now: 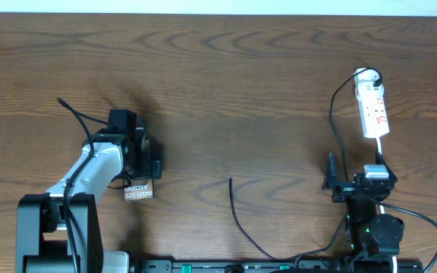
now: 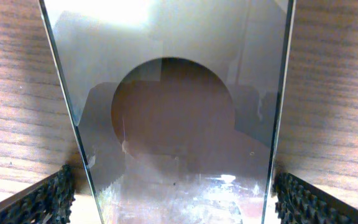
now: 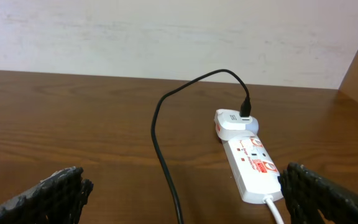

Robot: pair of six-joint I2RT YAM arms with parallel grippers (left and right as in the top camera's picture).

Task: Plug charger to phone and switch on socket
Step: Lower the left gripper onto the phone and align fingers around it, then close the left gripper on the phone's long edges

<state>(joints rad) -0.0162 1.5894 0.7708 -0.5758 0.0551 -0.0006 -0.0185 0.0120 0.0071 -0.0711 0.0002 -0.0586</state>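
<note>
I have two arms at a big brown wood table (image 1: 226,68). My left arm (image 1: 89,171) is white and black. It comes in from the near left. My right arm (image 1: 370,220) is black and sits at the near right.

The charger (image 1: 237,220) is a long thin black line. One end goes into a round white plug (image 1: 366,76) at the far right. From there it runs toward the near side, past my right arm, and along the near edge. Then it bends back up to the middle of the table.

The socket (image 1: 373,110) is a long white strip with red marks. It lies flat on the far right side, and the round plug is at its far end. A white cord (image 1: 383,148) leaves its near end and runs toward my right arm. I cannot tell if its switch is on.

My right claw (image 3: 182,193) is open, with its fingers wide apart. It holds nothing and points at the socket, but it does not touch it.

My left claw (image 1: 144,168) is open around the phone (image 1: 137,189). My bumpy black pads (image 2: 48,199) sit beside its two long edges. The phone is shiny and has white "Galaxy" words at its near end.

The charger's little black tip (image 1: 230,180) lies loose in the middle of the table. It is well apart from the phone.
</note>
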